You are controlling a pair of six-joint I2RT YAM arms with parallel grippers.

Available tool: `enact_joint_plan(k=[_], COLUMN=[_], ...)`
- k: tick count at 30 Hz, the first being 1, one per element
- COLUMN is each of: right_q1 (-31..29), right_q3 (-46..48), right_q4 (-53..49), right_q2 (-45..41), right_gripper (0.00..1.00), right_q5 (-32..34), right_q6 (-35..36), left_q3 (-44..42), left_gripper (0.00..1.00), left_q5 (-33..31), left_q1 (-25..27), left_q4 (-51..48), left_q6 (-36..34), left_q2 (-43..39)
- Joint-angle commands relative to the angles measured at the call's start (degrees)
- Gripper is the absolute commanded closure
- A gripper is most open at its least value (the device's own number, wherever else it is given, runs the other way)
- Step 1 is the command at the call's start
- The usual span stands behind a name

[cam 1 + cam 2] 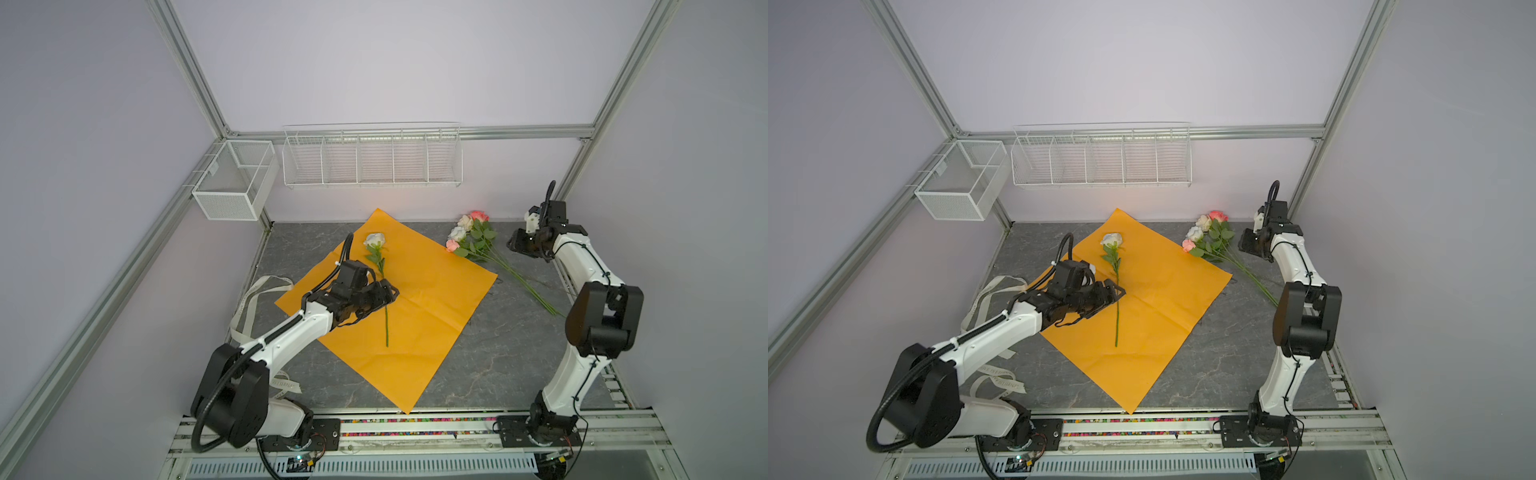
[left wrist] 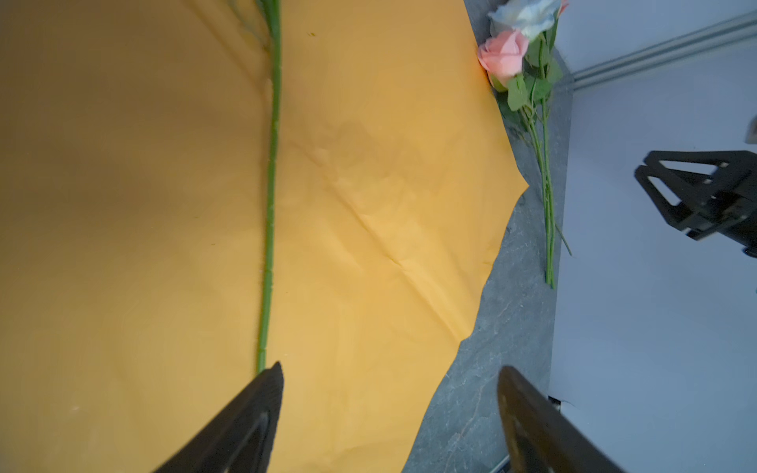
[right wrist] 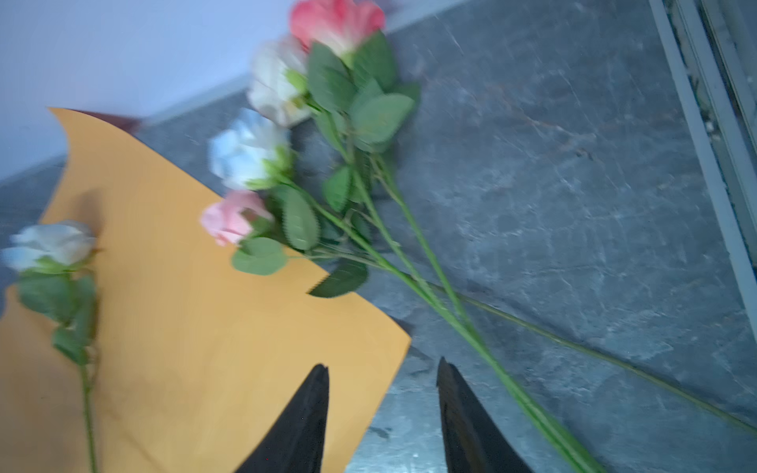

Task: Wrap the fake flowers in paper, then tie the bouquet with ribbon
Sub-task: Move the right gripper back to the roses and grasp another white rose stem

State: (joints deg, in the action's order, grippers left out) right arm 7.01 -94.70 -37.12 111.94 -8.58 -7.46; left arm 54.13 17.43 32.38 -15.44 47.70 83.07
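Top views both show a grey stone-patterned tabletop [image 1: 498,353] with the orange wrapping paper [image 1: 424,307] lying flat and unfolded on it. No bouquet is formed yet, so the task's pieces lie apart. The sheet looks thin, light and easily creased. I judge it best taken at a free corner and folded over slowly, since it may slide on the smooth surface. A cream ribbon [image 1: 259,291] lies in loose loops on the table off the paper's left edge; limp, it will likely sag from any pinch. Well above the paper, the left gripper [image 2: 391,368] has its jaws spread wide with nothing between them, one fingertip well above a stem. Near the back right, the right gripper [image 3: 383,364] is also parted and empty, facing the bunch of four roses [image 1: 471,239]. Their heads lie at the paper's right edge and their stems trail over bare table. A single white rose [image 1: 375,240] lies alone on the paper, head toward the back. These flowers look nearly weightless, and the fabric heads and leaves would crush. The thin, fairly stiff green stem [image 1: 386,324] below the leaves is the place to pinch — though so narrow a stem could roll or slip out.
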Motion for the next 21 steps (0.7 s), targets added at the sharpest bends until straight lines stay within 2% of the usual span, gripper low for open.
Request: enact_joint_plan(k=[1,5,12,21], right_q1=[0.3,0.4,-1.2,-3.4], right_q3=[-2.7,-8.0,-17.8,-28.1], right_q4=[-6.4,-7.3,-9.8,-15.2], right_q2=[5.0,10.6,18.9,26.5], right_gripper=[0.55,0.58,0.62,0.63], right_q5=[-2.3,-6.1,-8.5,-3.2], right_q6=[10.1,11.0,12.1,14.1], left_q3=[4.5,4.8,4.9,6.3], left_gripper=[0.19,0.19,0.19,0.19], left_q5=[2.7,2.6,2.5,4.5], left_q1=[1.3,1.9,1.9,2.0], left_q4=[1.0,1.5,0.9,1.3], left_q6=[-0.5,0.0,0.3,0.2], left_q2=[4.2,5.9,6.5,8.0])
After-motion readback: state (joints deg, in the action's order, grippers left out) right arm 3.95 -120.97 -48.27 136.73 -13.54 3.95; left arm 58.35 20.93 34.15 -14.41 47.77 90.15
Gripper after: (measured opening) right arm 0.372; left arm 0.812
